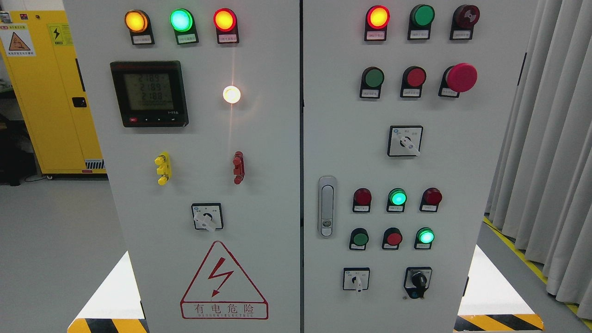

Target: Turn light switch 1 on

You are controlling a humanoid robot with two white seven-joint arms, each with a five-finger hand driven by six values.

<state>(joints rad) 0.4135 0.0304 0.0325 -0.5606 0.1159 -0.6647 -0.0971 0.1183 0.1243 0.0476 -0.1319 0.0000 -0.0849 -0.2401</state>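
No robot hand shows in the picture, so nobody can tell if one is open or holding a thing. A big grey control cabinet point(259, 194) fills the view. It has two doors. On the left door, a small white light point(231, 94) glows bright beside a black meter screen point(149, 93). Below sit a yellow handle point(163, 168), a red handle point(238, 167) and a white turn switch point(206, 217). The labels are too small to read, so which switch is number 1 cannot be told. A yellow cupboard point(46, 92) stands behind, at the left.
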